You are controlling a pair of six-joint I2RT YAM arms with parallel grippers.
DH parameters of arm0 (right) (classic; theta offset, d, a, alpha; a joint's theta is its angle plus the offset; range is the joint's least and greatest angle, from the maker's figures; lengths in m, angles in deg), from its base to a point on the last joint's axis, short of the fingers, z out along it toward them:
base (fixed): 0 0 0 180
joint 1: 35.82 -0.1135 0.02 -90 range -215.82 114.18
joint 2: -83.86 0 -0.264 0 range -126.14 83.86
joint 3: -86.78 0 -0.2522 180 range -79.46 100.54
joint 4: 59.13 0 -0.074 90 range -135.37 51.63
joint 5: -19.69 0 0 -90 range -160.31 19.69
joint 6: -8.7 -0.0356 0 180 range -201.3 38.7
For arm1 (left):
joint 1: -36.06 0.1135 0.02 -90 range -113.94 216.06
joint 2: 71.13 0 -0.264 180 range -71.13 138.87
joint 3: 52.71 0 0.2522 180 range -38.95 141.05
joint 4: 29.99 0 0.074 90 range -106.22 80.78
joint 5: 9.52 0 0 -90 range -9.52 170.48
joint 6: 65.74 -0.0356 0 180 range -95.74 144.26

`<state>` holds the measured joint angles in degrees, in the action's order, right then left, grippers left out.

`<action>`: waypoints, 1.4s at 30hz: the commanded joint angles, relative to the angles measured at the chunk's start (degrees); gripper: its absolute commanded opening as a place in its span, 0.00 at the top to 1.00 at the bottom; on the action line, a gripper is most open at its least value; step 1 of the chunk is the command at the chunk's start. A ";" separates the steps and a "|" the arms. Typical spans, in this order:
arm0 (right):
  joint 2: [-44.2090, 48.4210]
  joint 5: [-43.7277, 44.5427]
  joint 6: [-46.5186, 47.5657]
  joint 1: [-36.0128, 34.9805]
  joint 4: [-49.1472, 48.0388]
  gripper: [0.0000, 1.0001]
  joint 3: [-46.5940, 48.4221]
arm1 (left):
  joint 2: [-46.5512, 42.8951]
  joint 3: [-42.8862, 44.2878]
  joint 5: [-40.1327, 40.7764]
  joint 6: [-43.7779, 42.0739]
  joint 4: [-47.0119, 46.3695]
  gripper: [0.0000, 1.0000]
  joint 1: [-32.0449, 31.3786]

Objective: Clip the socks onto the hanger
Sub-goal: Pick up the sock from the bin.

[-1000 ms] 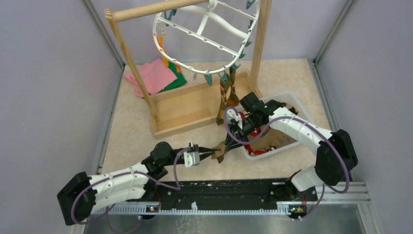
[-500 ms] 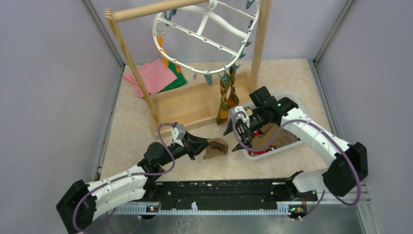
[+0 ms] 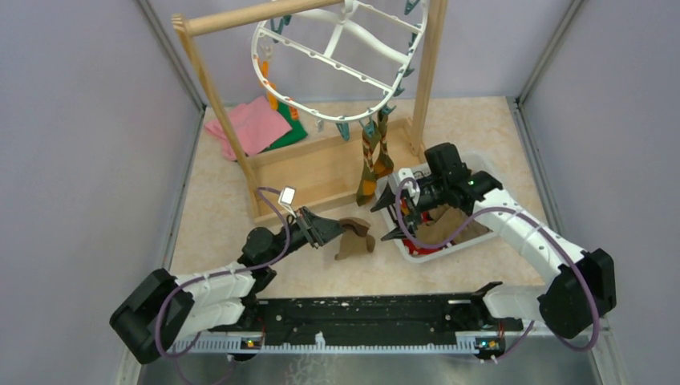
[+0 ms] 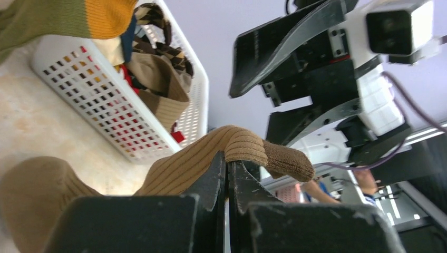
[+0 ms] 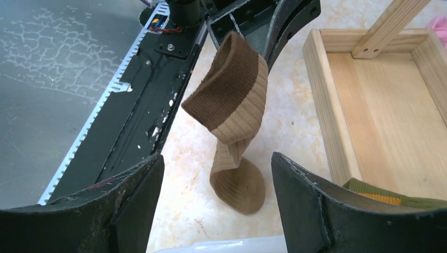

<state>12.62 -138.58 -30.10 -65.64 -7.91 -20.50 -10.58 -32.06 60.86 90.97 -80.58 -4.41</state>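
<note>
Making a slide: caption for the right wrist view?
Left pincer holds a tan sock, seen hanging between the fingers of the open right pincer.

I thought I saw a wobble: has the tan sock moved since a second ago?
Yes. The tan sock, pinched by the left gripper, has gone up the top view, away from the black rail and toward the wooden rack.

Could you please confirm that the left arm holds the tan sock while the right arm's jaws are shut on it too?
Not quite. The left gripper does hold the tan sock, but the right gripper has its jaws open and is not touching it; the right wrist view shows the sock hanging clear of them.
</note>
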 commanded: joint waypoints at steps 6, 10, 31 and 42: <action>-1.99 0.11 -4.26 -4.98 -9.30 0.34 -0.65 | -1.19 2.45 3.12 9.05 -6.40 1.00 0.13; -2.26 2.60 -9.35 -5.74 -12.38 0.36 -0.17 | -0.48 2.85 3.29 9.63 -6.57 1.00 0.07; -0.58 8.20 -25.50 -3.71 -21.77 0.44 1.08 | 7.21 3.73 -0.59 12.75 -12.78 1.00 -0.48; 0.65 4.31 -29.66 -0.54 -25.06 0.50 0.11 | 7.11 3.96 -1.38 11.84 -12.46 1.00 -0.49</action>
<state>11.09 -130.69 -57.23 -66.93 -29.31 -21.99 -3.48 -30.27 60.36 103.19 -88.23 -4.61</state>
